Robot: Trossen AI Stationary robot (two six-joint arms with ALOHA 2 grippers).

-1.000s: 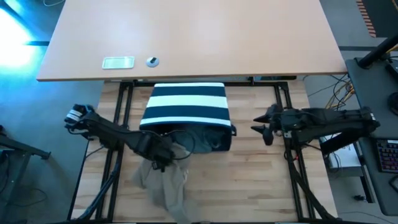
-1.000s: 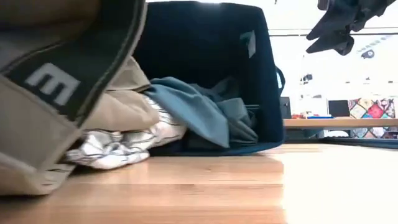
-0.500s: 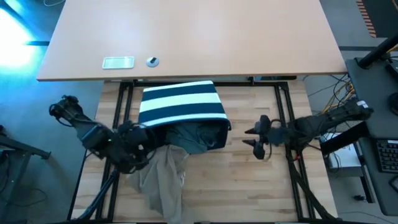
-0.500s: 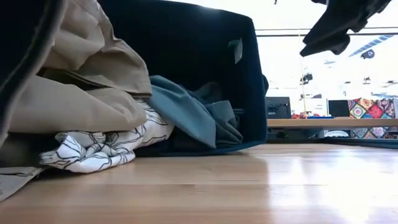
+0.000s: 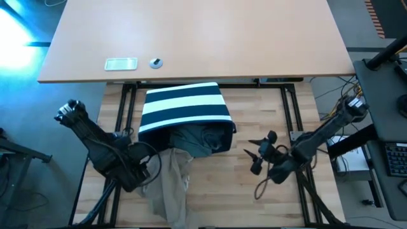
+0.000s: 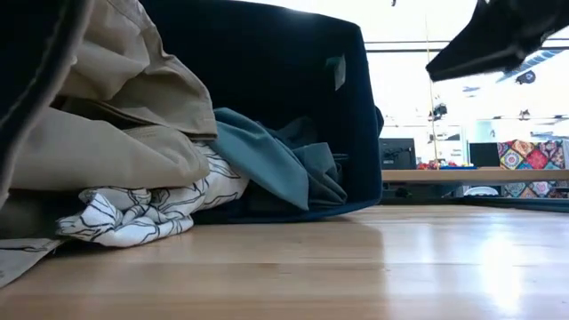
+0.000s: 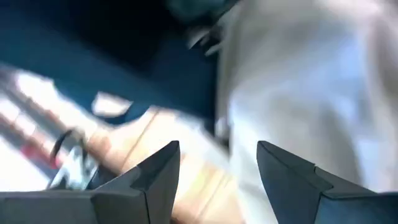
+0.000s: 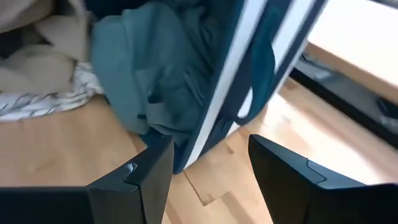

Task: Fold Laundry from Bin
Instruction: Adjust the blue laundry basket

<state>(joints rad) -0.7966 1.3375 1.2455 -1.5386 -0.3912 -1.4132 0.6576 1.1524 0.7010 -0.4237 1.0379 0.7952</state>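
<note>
The bin (image 5: 184,108) lies tipped, laundry (image 5: 172,184) spilling onto the tabletop (image 5: 254,127), with left end effector (image 5: 143,175) and right end effector (image 5: 254,159) both released.

Tan desk (image 5: 203,38), grey floor (image 5: 38,191)

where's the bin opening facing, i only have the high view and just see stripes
Observer: The bin lies tipped on its side, its mouth facing the low camera, with laundry spilling onto the table.
Operator: what's in the mouth
Observer: A teal-green garment sits inside; a tan garment and a white patterned one lie at the front.
Operator: are the end effectors holding anything
Observer: No. The left end effector is open beside the tan garment, and the right end effector is open, facing the bin's mouth.
</note>
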